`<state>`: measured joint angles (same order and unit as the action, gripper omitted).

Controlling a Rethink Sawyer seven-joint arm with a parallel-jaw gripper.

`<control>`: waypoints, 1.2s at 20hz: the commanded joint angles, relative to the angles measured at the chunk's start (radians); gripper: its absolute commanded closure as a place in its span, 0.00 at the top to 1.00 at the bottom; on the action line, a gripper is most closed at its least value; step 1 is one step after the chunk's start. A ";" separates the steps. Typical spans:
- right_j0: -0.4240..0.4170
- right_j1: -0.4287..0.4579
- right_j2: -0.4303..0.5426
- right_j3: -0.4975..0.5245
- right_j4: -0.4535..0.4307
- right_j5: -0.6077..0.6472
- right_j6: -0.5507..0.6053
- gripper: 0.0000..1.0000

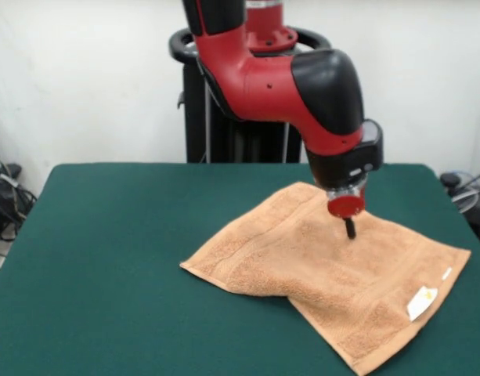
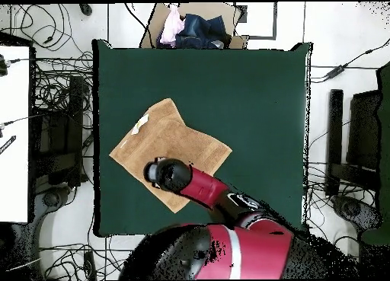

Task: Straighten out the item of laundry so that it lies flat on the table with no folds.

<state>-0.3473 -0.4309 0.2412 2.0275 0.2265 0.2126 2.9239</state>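
Observation:
The peach-orange towel lies on the right half of the green table. Its left part is rumpled, with the edge drawn inward along the near left side. Its white label with a yellow mark lies face up near the right corner. My gripper points straight down near the towel's middle, its dark tip above the cloth; it looks shut, and the cloth is not lifted. In the overhead view the towel lies left of centre on the table, and the arm's wrist covers the gripper and the towel's near part.
The black pedestal stands behind the table's far edge. In the overhead view a cardboard box with clothes sits beyond the far edge, a white desk is at the left, and cables lie on the floor around.

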 commanded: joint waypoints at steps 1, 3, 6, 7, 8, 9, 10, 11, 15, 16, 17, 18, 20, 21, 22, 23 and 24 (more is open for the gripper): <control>-0.040 0.064 0.073 0.064 -0.077 -0.106 0.022 1.00; -0.060 0.084 0.075 0.074 -0.103 -0.142 0.023 1.00; -0.077 0.118 0.079 0.086 -0.140 -0.200 0.033 1.00; -0.079 0.135 0.079 0.082 -0.150 -0.218 0.035 1.00; -0.080 0.153 0.080 0.080 -0.160 -0.240 0.040 1.00; -0.080 0.172 0.081 0.076 -0.171 -0.263 0.046 1.00; -0.073 0.180 0.083 0.077 -0.177 -0.282 0.059 1.00; -0.069 0.187 0.083 0.078 -0.183 -0.299 0.069 1.00; -0.054 0.171 0.089 0.112 -0.193 -0.330 0.103 1.00; -0.061 0.168 0.089 0.124 -0.201 -0.339 0.104 1.00; -0.067 0.164 0.091 0.131 -0.205 -0.341 0.102 1.00; -0.080 0.170 0.086 0.141 -0.216 -0.352 0.098 1.00; -0.100 0.156 0.087 0.163 -0.224 -0.351 0.093 1.00; -0.109 0.140 0.091 0.177 -0.222 -0.342 0.093 1.00; -0.128 0.121 0.093 0.190 -0.225 -0.324 0.085 1.00; -0.137 0.105 0.096 0.199 -0.222 -0.304 0.080 1.00; -0.156 0.107 0.092 0.200 -0.230 -0.295 0.067 1.00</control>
<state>-0.4457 -0.3725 0.2788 2.1758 0.0245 -0.0992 2.9239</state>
